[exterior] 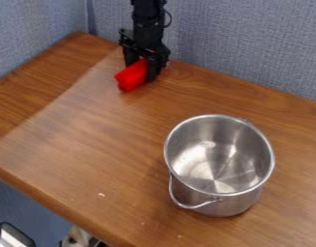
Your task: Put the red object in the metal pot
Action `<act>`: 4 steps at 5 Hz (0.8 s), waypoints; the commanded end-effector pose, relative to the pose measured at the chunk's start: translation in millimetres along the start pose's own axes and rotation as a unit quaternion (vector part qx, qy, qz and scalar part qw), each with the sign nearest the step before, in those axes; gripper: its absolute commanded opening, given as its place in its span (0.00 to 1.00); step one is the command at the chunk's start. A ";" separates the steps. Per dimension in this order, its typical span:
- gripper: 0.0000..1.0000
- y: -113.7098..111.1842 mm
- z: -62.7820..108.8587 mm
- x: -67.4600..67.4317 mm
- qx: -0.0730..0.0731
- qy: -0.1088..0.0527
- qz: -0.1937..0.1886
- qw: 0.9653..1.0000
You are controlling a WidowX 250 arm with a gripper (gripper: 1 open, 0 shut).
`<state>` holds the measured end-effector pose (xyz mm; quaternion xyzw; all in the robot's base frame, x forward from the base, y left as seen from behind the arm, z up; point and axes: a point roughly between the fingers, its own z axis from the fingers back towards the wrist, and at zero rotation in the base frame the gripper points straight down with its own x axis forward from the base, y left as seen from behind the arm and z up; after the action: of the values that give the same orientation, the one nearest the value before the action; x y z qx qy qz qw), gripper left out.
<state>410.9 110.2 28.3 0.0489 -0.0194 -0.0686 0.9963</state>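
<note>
Grey-blue fabric panels back my wooden table (pixel 70 106), with the arm reaching straight down near its far edge. I see my gripper (pixel 150 64) clamped on the red object (pixel 133 74), which sits directly under the fingers with its lower end on the wood. Well away from the hand, toward the near right corner, stands the metal pot (pixel 219 164), upright with its bail handle hanging at the front.

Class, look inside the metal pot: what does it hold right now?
The metal pot shows only its bare shiny floor and walls; nothing lies inside. The red object sits across the table at the gripper. The near inner wall is hidden.
</note>
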 end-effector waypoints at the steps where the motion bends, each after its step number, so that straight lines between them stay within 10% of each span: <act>1: 0.00 8.4 4.3 1.9 0.012 -0.012 -0.025 1.000; 4: 0.00 7.5 -0.9 6.8 0.016 -0.013 -0.083 0.996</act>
<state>418.3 114.3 27.0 0.0588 -0.0295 -0.1438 0.9874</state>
